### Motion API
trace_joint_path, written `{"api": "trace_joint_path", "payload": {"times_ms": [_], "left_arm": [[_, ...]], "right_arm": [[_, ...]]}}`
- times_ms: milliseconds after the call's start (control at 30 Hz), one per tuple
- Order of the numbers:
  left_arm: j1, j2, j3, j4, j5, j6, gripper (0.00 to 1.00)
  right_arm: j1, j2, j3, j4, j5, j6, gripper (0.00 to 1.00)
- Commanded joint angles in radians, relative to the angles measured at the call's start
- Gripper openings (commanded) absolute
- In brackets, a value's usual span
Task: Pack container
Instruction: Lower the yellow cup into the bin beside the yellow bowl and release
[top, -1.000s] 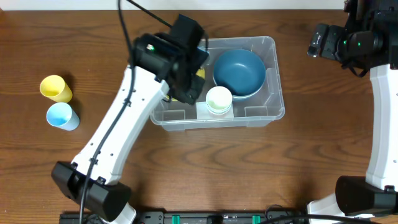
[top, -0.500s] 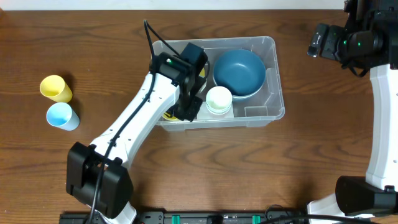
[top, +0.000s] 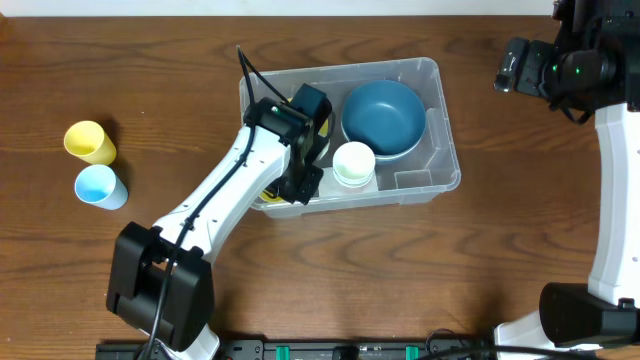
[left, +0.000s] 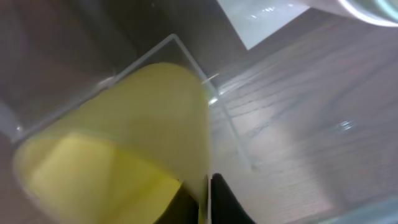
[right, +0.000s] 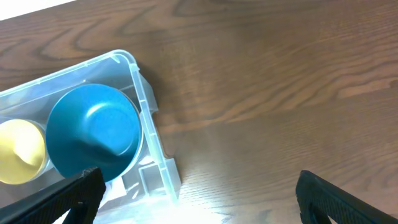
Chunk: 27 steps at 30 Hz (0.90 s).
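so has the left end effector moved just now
Yes: the left end effector slid toward the near wall of the container, judged against the light blue cup.
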<state>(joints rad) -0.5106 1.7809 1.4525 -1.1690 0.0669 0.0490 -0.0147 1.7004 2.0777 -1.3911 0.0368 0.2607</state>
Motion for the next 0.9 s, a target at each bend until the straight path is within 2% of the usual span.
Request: {"api": "trace_joint_path", "payload": {"times_ms": [0, 100, 433, 667, 867], "left_arm": [[0.003, 0.013, -0.01, -0.003, -0.008, -0.006, 0.17], [0.003, 0.013, -0.01, 0.006, -0.008, -0.006, 0.24], [0.035, 0.012, 0.003, 0.042, -0.008, -0.006, 0.24], [0.093, -0.045, 0.095, -0.003, -0.007, -0.037, 0.25], [0.113, -0.173, 0.136, -0.007, -0.009, -0.036, 0.38]], "right_arm": [[-0.005, -0.007, 0.0, -0.001, 0.0, 0.015, 0.99], [-0.005, -0.007, 0.0, -0.001, 0.0, 0.016, 0.99], [-0.005, -0.007, 0.0, -0.001, 0.0, 0.016, 0.99], [-0.005, -0.007, 0.0, -0.001, 0.0, 0.016, 0.99], [-0.005, -0.007, 0.0, -0.001, 0.0, 0.016, 0.99]]}}
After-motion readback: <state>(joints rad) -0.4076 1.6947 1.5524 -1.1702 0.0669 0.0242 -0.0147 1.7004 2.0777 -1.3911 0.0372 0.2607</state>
